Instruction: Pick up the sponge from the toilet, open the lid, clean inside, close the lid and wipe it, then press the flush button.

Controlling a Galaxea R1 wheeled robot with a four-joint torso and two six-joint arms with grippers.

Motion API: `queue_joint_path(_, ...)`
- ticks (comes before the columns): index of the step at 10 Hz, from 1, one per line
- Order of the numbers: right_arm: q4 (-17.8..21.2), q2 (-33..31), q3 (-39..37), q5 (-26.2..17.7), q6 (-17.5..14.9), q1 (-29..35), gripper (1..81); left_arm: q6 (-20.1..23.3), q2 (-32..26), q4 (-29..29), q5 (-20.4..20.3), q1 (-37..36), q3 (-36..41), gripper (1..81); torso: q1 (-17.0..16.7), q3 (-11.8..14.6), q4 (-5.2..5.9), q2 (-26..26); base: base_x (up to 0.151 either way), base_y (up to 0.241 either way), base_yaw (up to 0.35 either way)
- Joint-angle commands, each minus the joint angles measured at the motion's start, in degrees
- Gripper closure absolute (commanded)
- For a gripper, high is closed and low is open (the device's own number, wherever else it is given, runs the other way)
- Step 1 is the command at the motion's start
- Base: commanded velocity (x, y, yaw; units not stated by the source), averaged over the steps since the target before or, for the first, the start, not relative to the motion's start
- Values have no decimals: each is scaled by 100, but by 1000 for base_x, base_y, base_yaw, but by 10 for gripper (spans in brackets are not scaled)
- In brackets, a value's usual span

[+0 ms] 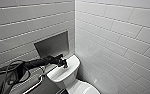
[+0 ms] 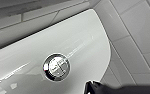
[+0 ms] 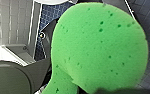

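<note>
Left gripper [image 1: 64, 65] above toilet [image 1: 67, 75] tank, near flush button [image 2: 56, 67], grip unclear; right gripper [image 3: 108, 91] holds sponge [image 3: 98, 47].

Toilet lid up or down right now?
Down, it seems: in the head view the lid lies as a smooth white dome, and the tank front stands bare, nothing leaning on it.

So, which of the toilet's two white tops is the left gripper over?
The flat tank top, bearing the round flush button; the oval lid lies lower, away from the left gripper.
</note>
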Motion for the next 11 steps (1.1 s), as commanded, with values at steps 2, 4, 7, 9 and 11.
queue_joint_path(2,-18,-189,123,-354,28,69,811,-9,219,15,117,-996,-517,811,0,0,0,0,0,0,0)
queue_joint_path(4,-18,-154,123,-319,28,69,811,-9,316,15,91,-1022,-815,811,0,-137,0,0,0,0,0)
queue_joint_path(7,-27,-127,88,-310,28,43,811,0,421,6,64,-1040,-1185,811,0,-464,0,0,0,0,0)
queue_joint_path(9,-18,-119,88,-310,28,51,811,17,447,15,47,-1040,-1203,811,2,-365,0,5,0,0,0)
queue_joint_path(11,-27,-110,88,-310,28,51,811,17,553,129,29,-1040,-1309,811,5,-398,0,7,0,0,0)
